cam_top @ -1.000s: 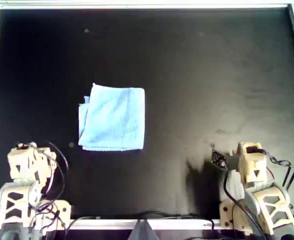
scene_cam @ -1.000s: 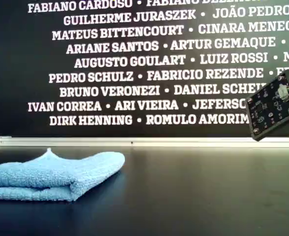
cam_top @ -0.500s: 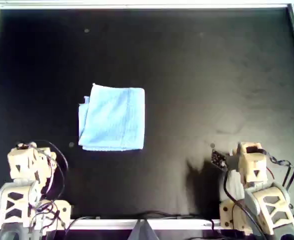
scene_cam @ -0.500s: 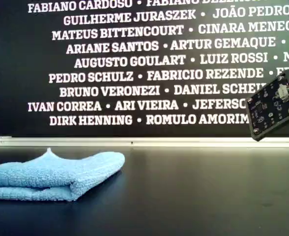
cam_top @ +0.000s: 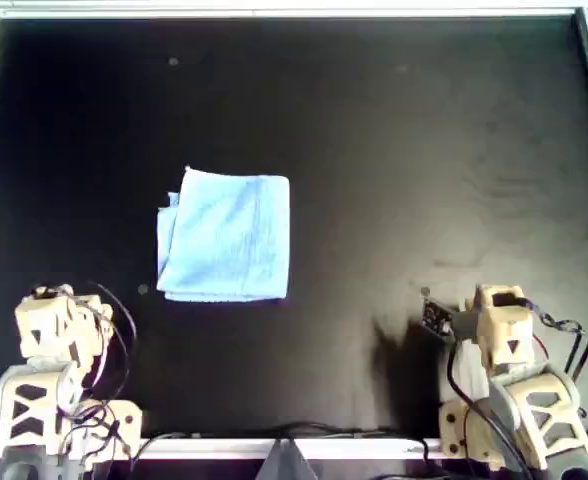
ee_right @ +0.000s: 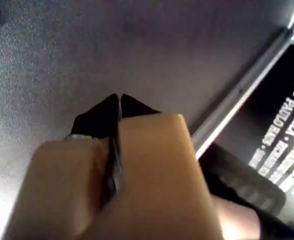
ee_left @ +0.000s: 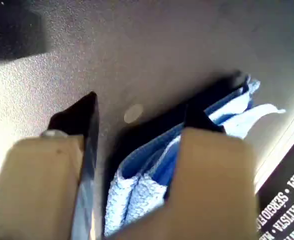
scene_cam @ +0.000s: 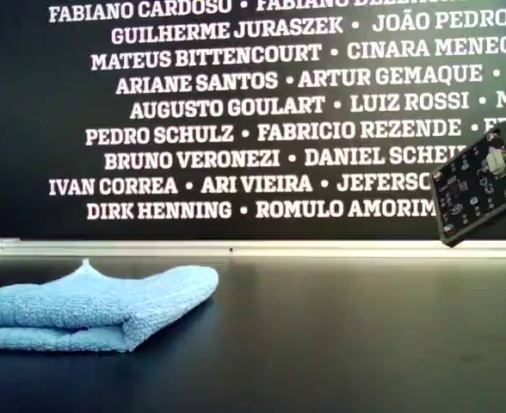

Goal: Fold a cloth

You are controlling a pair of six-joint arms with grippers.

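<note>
Left hand: jaws wide apart, holding nothing; it sits low in the overhead view's lower left, looking across the counter toward the cloth.
Right hand: black tips pressed together with nothing between them; its arm is parked in the overhead view's lower right, well apart from the cloth.
Cloth: left of centre in the overhead view, lying flat on the counter, touched by neither hand. In the exterior view's lower left it shows as stacked layers with a rounded fold edge, one small corner poking up.
Step in hand: to my eye the folding looks done, or close to it, with both arms drawn back to the near edge.
Next move: if another fold is wanted, the left hand is better placed; it would need to reach out, pinch a free edge of all the layers, and carry it over without dragging the stack.
</note>
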